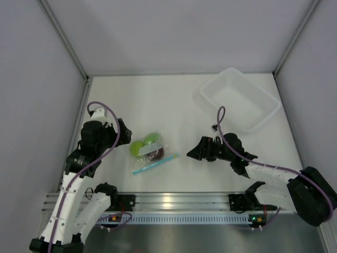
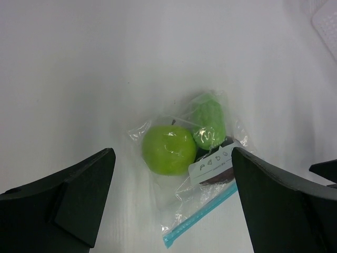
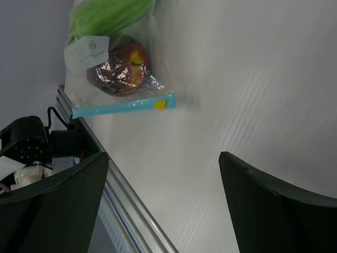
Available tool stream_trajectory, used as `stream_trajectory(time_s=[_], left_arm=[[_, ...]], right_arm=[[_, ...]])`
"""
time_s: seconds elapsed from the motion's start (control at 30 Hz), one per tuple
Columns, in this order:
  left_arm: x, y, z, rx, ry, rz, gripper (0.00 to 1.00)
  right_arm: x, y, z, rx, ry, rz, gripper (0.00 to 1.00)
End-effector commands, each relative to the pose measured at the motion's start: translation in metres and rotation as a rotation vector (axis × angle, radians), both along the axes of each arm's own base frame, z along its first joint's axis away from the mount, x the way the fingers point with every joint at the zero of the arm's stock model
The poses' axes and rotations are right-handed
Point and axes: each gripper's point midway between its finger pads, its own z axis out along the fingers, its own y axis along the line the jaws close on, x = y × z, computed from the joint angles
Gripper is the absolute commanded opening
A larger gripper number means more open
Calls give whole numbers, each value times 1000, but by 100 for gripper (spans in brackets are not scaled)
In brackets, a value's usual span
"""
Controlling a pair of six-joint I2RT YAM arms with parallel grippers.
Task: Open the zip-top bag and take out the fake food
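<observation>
The zip-top bag point(image 1: 152, 153) lies closed on the white table between my two arms, its teal zipper strip point(image 1: 156, 165) along the near edge. Inside are a yellow-green apple point(image 2: 168, 149), an elongated green fruit point(image 2: 209, 124) and a dark red-brown fruit point(image 3: 122, 71), which a white label partly hides in the left wrist view. My left gripper point(image 1: 122, 135) is open and empty just left of the bag; in its wrist view point(image 2: 172, 174) the bag lies ahead between the fingers. My right gripper point(image 1: 192, 153) is open and empty a short way right of the bag, apart from it in its wrist view point(image 3: 163, 168).
A white translucent tray point(image 1: 239, 99) stands at the back right, its corner showing in the left wrist view point(image 2: 326, 21). An aluminium rail point(image 1: 174, 200) runs along the near table edge, close to the zipper strip point(image 3: 124, 106). Grey walls enclose the table on three sides.
</observation>
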Motion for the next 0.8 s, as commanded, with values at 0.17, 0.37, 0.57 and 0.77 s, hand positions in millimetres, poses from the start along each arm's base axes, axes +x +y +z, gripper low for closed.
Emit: stream_trajectory(time_s=[0.17, 0.37, 0.57, 0.77], left_arm=[[8, -11, 19, -27, -67, -51, 98], [7, -14, 18, -28, -65, -64, 98], [6, -18, 17, -27, -61, -79, 98], [6, -20, 16, -28, -56, -91, 98]], right_arm=[[21, 63, 13, 207, -9, -102, 77], [18, 98, -11, 264, 74, -120, 67], [28, 109, -18, 368, 71, -155, 55], [37, 113, -27, 358, 58, -177, 35]])
